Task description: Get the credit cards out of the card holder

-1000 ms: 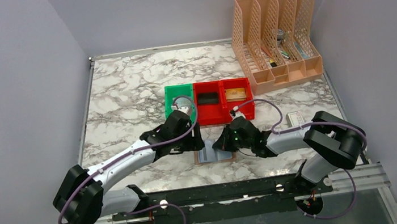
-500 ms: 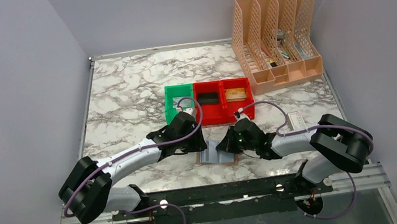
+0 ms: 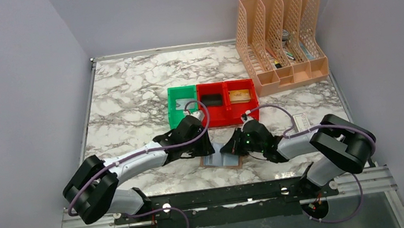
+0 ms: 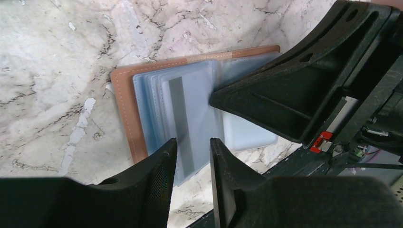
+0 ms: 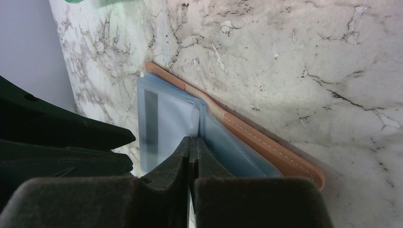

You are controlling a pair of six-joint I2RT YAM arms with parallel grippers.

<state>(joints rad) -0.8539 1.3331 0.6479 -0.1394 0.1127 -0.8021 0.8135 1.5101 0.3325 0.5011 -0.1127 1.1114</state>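
Observation:
The card holder [image 3: 220,160] lies open on the marble table between my two grippers, brown outside with light blue sleeves [image 4: 157,95]. A silver-grey card [image 4: 177,114] with a darker stripe shows in a sleeve, also in the right wrist view [image 5: 151,124]. My left gripper [image 4: 192,142] is open, its fingers either side of that card's near edge; in the top view it [image 3: 206,149] is at the holder's left side. My right gripper [image 5: 192,141] is shut, pinching a blue sleeve of the holder [image 5: 256,140] at its fold; in the top view it [image 3: 229,149] is at the holder's right side.
A green bin [image 3: 181,102] and two red bins [image 3: 213,104] stand just behind the grippers; the right one holds a tan card [image 3: 238,95]. A white box [image 3: 300,120] lies at the right. A peach file rack [image 3: 281,40] stands at the back right.
My left arm has reached further right, bringing its gripper onto the holder's left side. My right gripper has stayed on the holder, shifting only slightly.

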